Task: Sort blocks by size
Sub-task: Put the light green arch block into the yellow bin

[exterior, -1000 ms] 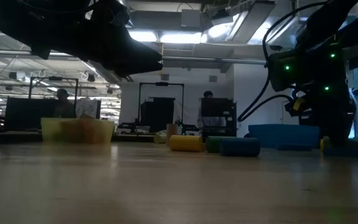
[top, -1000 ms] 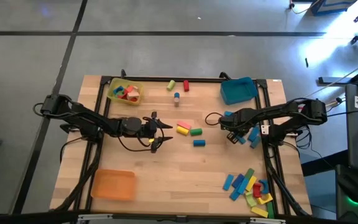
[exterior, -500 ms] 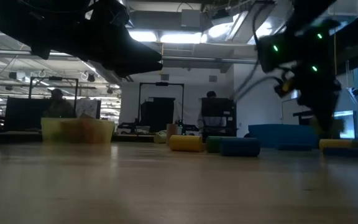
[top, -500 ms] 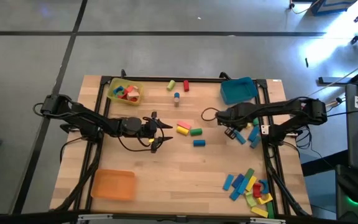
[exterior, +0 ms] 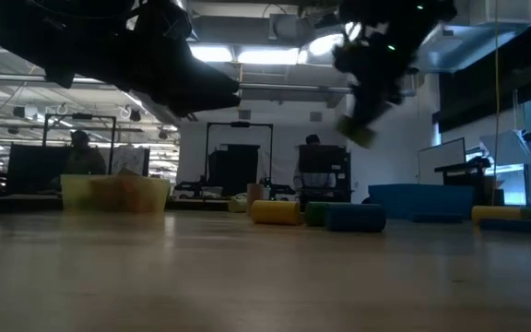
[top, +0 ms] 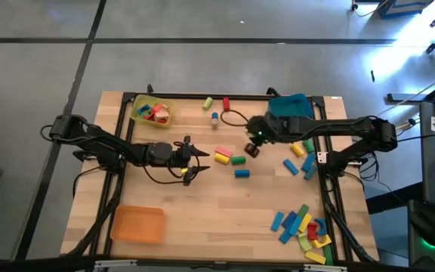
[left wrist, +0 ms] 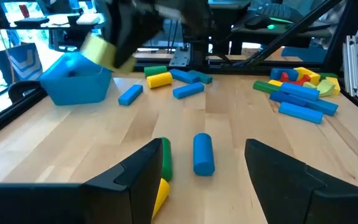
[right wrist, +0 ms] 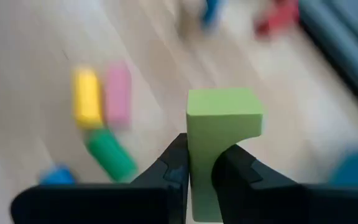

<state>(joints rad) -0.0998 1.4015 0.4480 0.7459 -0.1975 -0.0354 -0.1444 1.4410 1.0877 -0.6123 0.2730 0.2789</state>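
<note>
Your right claw (right wrist: 202, 163) is pinching a light-green block (right wrist: 222, 137) above the table (top: 202, 219), while your left claw (left wrist: 204, 171) is hanging half open, holding nothing.

Low view dim, backlit by ceiling lights; right wrist view motion-blurred.

R claw (top: 252, 149) was low at the bench's 3 o'clock side, by the blue blocks (top: 299, 160). Now it's up off the bench & over near the middle, just at 2 o'clock of the green block (top: 238, 159). It carries a light green block (right wrist: 222, 134), pinched tight. Blue tray (top: 289, 108) partly hidden under R arm now.
</note>
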